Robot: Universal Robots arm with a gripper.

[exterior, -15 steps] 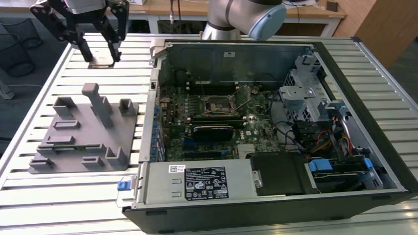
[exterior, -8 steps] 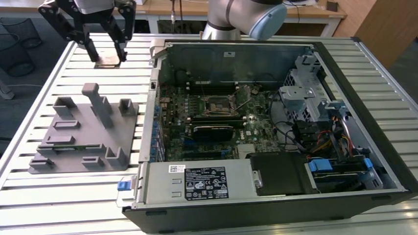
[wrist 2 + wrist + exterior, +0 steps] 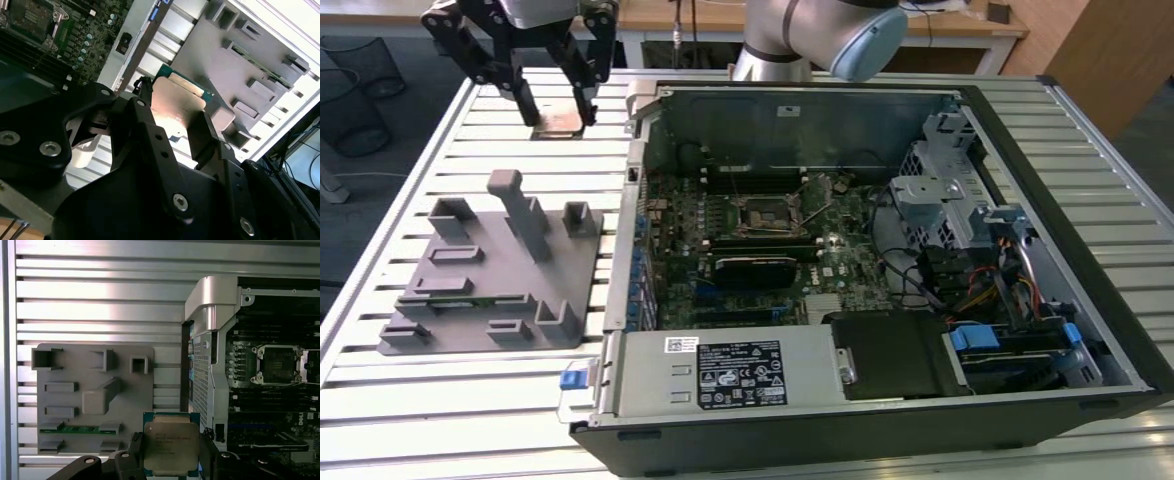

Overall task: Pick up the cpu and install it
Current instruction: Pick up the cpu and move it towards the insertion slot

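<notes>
On the exterior view's left you have the grey plastic fixture (image 3: 494,270) lying on the slatted metal table (image 3: 440,400), with its blocks standing upright. In the first wrist view a green memory stick (image 3: 80,429) sits in one of its slots.

Beyond the fixture, near the table's far side, your gripper (image 3: 560,118) is clamped on the cpu (image 3: 560,124). It holds the chip above the slats, just beside the corner of the open computer case (image 3: 854,440) and outside it.

The first wrist view shows the cpu (image 3: 171,447) best. It is a small flat square with a silvery-grey metal lid, rounded at the corners and faintly printed, on a green board that shows as a thin rim. The black fingers (image 3: 134,446) press on two opposite edges. In the second wrist view the lid (image 3: 175,102) catches a bright glare, and the green edge faces the fixture.

Further right, the case lies on its side with the motherboard (image 3: 854,260) exposed. The cpu socket (image 3: 765,213) sits near the board's middle, a black square frame with its metal lever. You can see it in the first wrist view (image 3: 278,365) too, well apart from the held chip.
</notes>
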